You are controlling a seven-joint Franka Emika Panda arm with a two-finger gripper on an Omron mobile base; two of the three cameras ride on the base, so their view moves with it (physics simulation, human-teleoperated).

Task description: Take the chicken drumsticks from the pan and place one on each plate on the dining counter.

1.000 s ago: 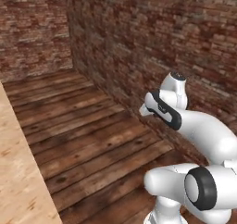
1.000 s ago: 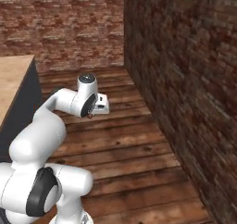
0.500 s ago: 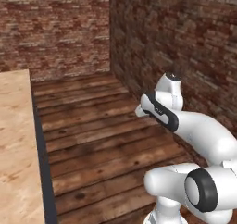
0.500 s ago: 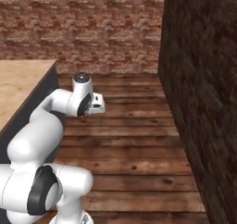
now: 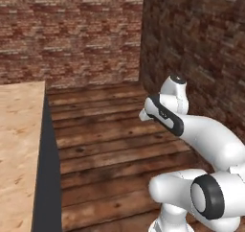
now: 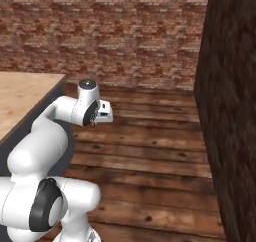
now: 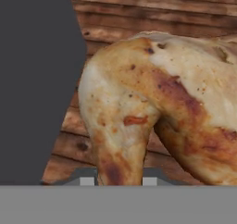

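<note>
Swinging round with the base, so both base views have panned: the dining counter (image 5: pixel 19 149) now fills more of the left side and the brick corner has slid right. Means it's mid-carry toward the plates, I'd guess. The gripper (image 7: pixel 115 180) is pinching a chicken drumstick (image 7: pixel 152 107) over bare plank floor (image 6: pixel 150 156). Plenty of open room ahead; the counter's dark edge is the only thing close.

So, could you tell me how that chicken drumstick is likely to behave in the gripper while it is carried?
The chicken drumstick looks lumpy and tapered, so it may pivot between the fingertips. Its browned skin looks glossy, so probably a little slippery. It bulges far past the gripper, so it could swing.
</note>
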